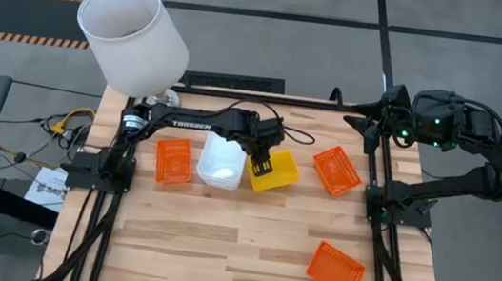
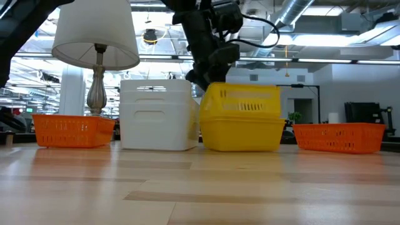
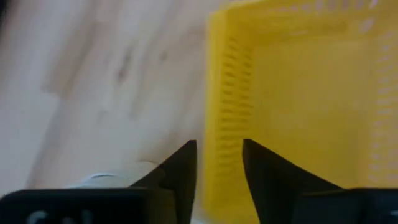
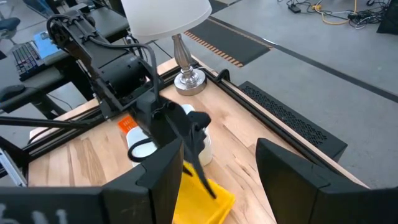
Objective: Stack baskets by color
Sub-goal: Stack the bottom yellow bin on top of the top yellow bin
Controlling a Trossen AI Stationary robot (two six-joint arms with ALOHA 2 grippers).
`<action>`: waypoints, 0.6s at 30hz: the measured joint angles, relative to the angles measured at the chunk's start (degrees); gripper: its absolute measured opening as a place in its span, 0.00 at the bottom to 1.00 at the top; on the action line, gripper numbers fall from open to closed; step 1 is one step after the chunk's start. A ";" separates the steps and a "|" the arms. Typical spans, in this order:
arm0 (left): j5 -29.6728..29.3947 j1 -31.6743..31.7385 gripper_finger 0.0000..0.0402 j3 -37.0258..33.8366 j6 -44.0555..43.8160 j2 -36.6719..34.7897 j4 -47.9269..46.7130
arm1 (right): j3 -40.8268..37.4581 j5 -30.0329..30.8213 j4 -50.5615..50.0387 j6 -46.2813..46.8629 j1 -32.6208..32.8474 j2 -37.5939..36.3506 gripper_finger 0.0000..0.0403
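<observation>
A stack of yellow baskets (image 1: 273, 170) (image 2: 242, 119) rests on the table at mid-far, with a stack of white baskets (image 1: 221, 161) right beside it on its left. Three orange baskets lie singly: left (image 1: 173, 161), right (image 1: 337, 170), and near right (image 1: 335, 269). My left gripper (image 3: 219, 158) reaches steeply down at the yellow stack's left wall (image 3: 224, 124), open, one finger inside the top basket and one outside. My right gripper (image 4: 217, 168) waits open, high over the table's far right corner (image 1: 374, 117). My left gripper straddles the top yellow basket's left wall (image 3: 225, 143) from above, slanting down, one finger (image 3: 261, 168) inside and the other (image 3: 183, 168) outside. Whether either finger touches the wall, I cannot tell. The basket sits level on the stack.
A white lamp (image 1: 132, 35) with a metal foot (image 4: 189, 79) stands at the far left corner, behind the left arm. The wide near half of the wooden table (image 1: 217, 261) holds only the near right orange basket.
</observation>
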 joint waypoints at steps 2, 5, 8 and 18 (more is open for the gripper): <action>-1.46 0.78 0.34 0.00 -0.03 -0.02 -0.02 | 0.00 0.00 0.00 0.00 0.00 -0.02 0.56; -1.13 1.94 0.36 0.00 0.02 -0.06 -0.31 | 0.00 0.00 0.00 0.00 0.00 -0.02 0.56; 1.48 2.79 0.36 0.00 -0.78 -0.08 -0.64 | 0.00 0.00 -0.02 0.00 0.00 -0.02 0.56; 10.32 -3.32 0.26 2.52 0.29 -0.19 3.48 | 0.00 0.00 -0.10 -0.02 0.00 0.00 0.56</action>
